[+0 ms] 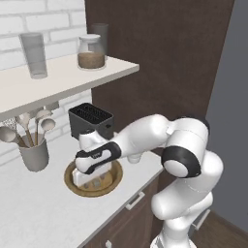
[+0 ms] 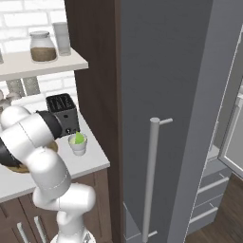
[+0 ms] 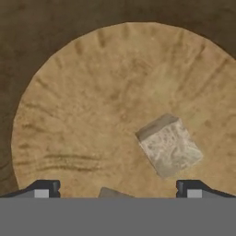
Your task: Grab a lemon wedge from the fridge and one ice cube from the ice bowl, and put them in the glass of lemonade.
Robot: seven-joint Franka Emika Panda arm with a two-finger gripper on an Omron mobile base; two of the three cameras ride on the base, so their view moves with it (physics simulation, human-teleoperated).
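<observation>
The brown wooden ice bowl [image 1: 113,184] sits on the counter in front of the toaster. My gripper [image 1: 92,183] hangs down into it, open. In the hand view the gripper [image 3: 117,191] looks straight at the bowl's floor [image 3: 92,115]. Its fingertips [image 3: 44,189] stand wide apart with nothing between them. A pale ice cube [image 3: 169,145] lies a little beyond them, nearer the right fingertip, and the corner of another [image 3: 113,193] shows at the bottom edge. The glass of lemonade [image 2: 78,146] stands beside the toaster with the yellow-green lemon wedge [image 2: 79,138] in it. The grey fridge [image 2: 166,95] rises to the right.
A black toaster [image 1: 90,118] stands behind the bowl and a grey utensil holder [image 1: 34,155] to its left. Above, a shelf [image 1: 63,80] carries a tumbler [image 1: 34,54] and a jar [image 1: 91,52]. A fridge door [image 2: 232,118] stands open at far right.
</observation>
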